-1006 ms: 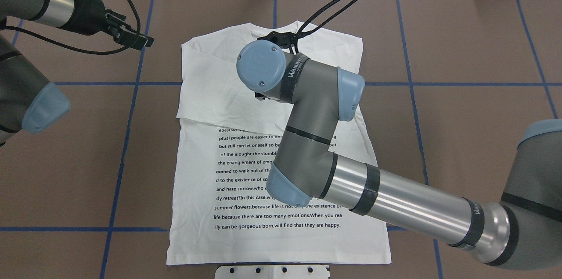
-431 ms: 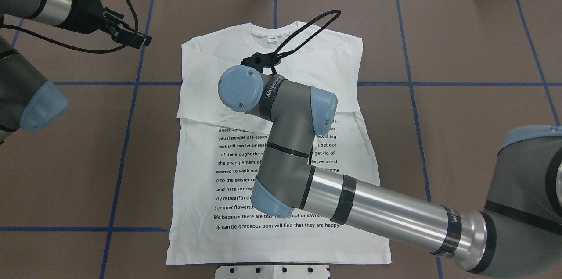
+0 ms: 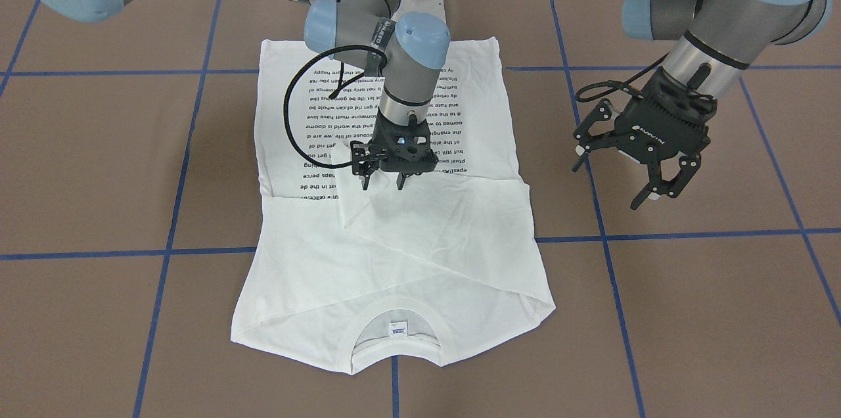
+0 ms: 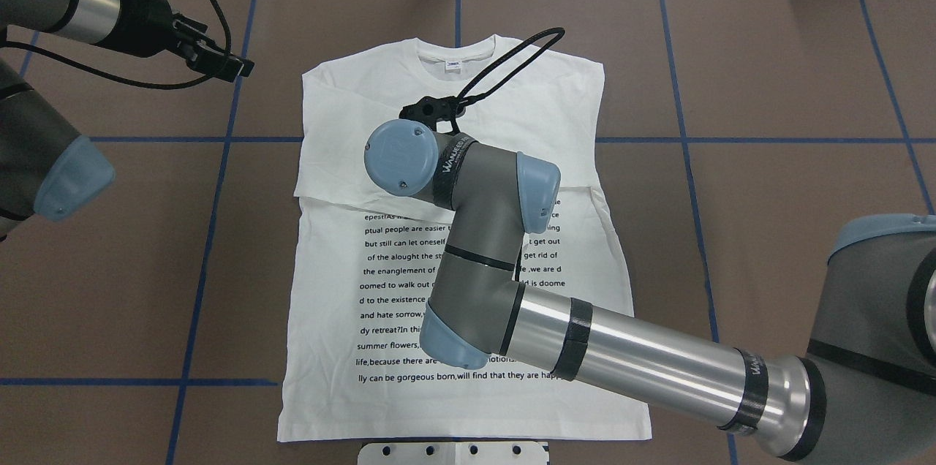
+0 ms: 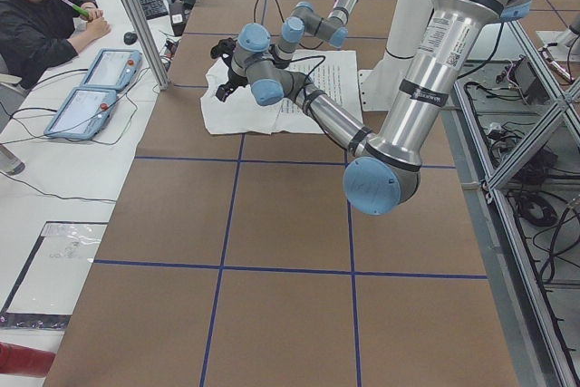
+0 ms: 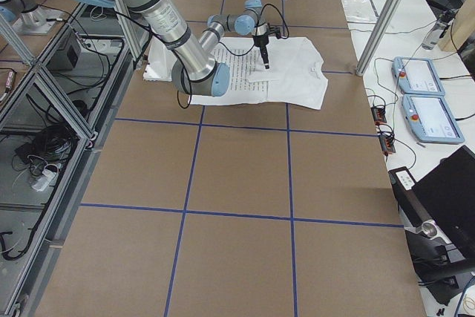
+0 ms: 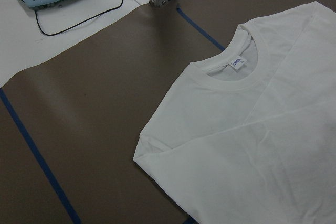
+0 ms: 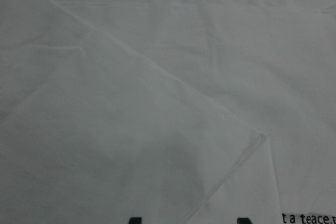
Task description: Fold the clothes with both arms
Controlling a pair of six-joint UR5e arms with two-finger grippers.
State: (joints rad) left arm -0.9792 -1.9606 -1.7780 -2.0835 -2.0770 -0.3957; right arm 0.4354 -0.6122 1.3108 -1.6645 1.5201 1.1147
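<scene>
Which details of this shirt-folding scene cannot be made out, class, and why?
Printed text: its middle lines are covered by the right arm in the overhead view.
Right gripper: hidden under its own wrist overhead; the front-facing view does not settle whether it touches the T-shirt.
Neck label: wording too small in every view.

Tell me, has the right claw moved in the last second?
Yes. In the overhead view the right claw has pulled back from the neck label toward the printed text.
</scene>
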